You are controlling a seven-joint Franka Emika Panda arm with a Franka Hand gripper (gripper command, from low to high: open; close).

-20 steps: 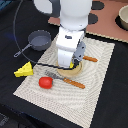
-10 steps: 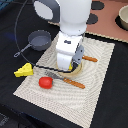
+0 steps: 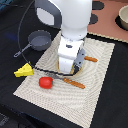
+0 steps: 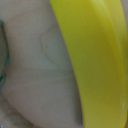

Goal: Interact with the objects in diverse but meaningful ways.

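The arm is down over the plate point(image 3: 89, 66), seemingly reaching for the banana point(image 4: 95, 60); I cannot tell how open the fingers are, so a grasp needs centring first.

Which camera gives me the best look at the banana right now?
The wrist view. The banana fills much of that picture as a broad yellow curve lying on the tan plate. In the exterior view the arm stands over that spot and hides the banana almost completely.
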